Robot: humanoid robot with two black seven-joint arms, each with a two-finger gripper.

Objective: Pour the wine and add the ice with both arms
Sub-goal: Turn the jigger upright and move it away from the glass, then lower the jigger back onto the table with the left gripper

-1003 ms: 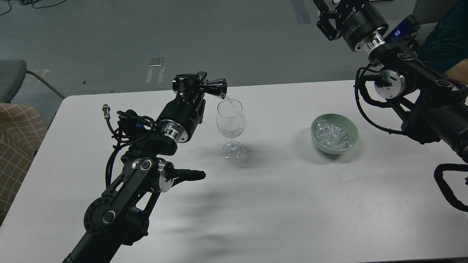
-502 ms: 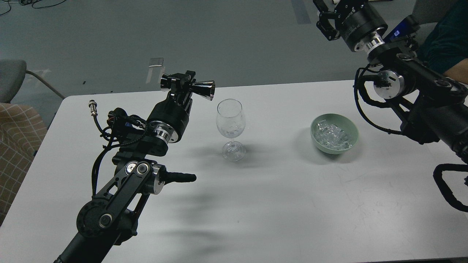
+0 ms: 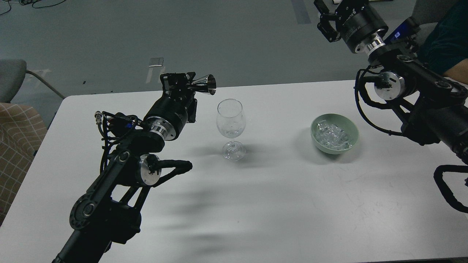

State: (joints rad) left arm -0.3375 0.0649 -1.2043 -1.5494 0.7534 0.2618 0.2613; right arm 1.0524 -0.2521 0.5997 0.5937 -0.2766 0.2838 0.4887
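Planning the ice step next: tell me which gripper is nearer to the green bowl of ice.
Right. The right gripper hangs high beyond the table's far edge, above and behind the green bowl. The left gripper, holding the jigger, sits further off, left past the wine glass.

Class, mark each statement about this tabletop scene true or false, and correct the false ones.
1. The left gripper holds a metal jigger. True.
2. The jigger is pouring into the glass. False: it is beside the glass, with no stream showing.
3. The ice lies in a green bowl. True.
4. The bowl stands left of the glass. False: it stands to its right.
5. The right gripper is in the bowl. False: it is raised beyond the table.
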